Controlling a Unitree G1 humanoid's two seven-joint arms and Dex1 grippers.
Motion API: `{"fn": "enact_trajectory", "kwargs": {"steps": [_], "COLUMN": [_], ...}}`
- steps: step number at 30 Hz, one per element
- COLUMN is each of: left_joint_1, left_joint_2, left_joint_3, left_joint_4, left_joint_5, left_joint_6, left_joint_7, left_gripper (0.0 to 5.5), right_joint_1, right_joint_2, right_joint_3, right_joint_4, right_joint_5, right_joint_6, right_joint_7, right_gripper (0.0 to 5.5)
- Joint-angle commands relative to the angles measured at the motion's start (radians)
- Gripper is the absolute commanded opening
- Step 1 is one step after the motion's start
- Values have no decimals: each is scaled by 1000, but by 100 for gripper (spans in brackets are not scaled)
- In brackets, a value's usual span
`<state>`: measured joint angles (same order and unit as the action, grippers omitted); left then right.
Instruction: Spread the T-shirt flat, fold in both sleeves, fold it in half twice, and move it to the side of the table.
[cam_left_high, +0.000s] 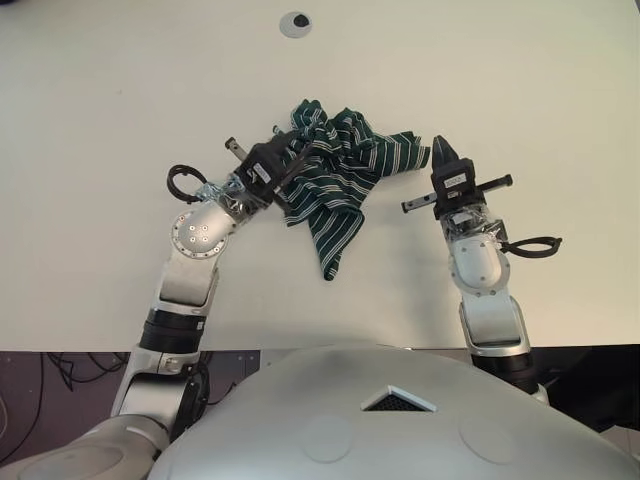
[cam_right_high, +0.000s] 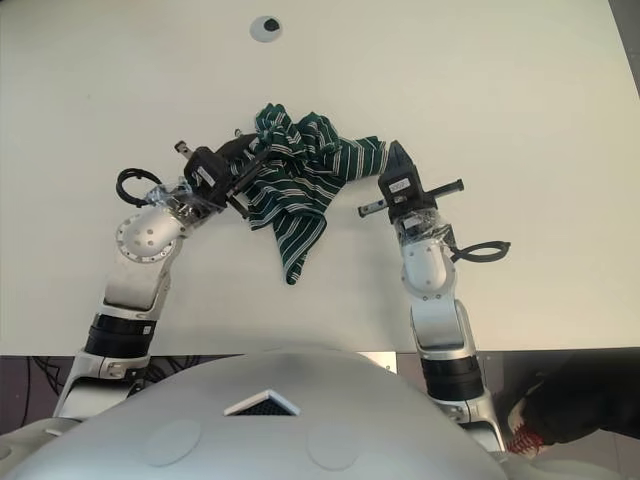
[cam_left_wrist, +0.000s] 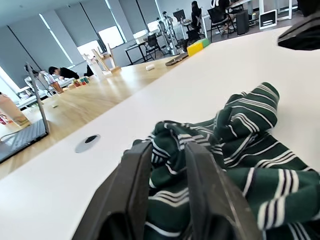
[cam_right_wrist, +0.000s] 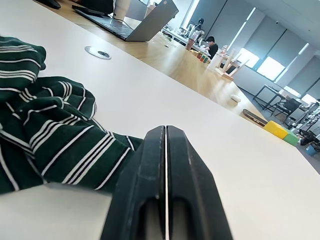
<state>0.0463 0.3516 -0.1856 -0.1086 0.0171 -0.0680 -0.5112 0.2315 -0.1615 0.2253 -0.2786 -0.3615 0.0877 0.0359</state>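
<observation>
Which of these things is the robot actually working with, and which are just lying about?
Part of the job: crumpled green white-striped T-shirt; left gripper, closed on its cloth; right gripper, shut beside it; white table.
Just lying about: round grey cable port in the tabletop; open grey laptop farther off.

I counted one green striped T-shirt (cam_left_high: 335, 190), one white table (cam_left_high: 110, 110), one round grommet (cam_left_high: 295, 23) in its top, one open laptop (cam_right_wrist: 145, 22) beyond, and two grippers: my left gripper (cam_left_high: 296, 152) and my right gripper (cam_left_high: 440, 147).
</observation>
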Motion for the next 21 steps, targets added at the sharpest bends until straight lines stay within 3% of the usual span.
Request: {"fn": "enact_trajectory", "kwargs": {"steps": [1,15,21], "left_joint_1": [-66,-151,-133], "left_joint_2": [-2,-43,-28], "left_joint_3": [-16,-51,-1], "left_joint_4": [17,226,197], "left_joint_5": [6,-27,-102], "left_joint_6": [28,80,74], "left_joint_7": [-17,-77,-111], "left_gripper": [113,113,25], "right_joint_1": [-48,-90,-85], "right_joint_2": [25,32,36], "right_joint_3": [15,34,43], "right_joint_4": [47,115,100], "right_joint_5": [-2,-5,-12], "right_joint_6": [-5,-31,-24], "right_joint_7": [-13,-22,-20], "right_gripper": [0,0,0]}}
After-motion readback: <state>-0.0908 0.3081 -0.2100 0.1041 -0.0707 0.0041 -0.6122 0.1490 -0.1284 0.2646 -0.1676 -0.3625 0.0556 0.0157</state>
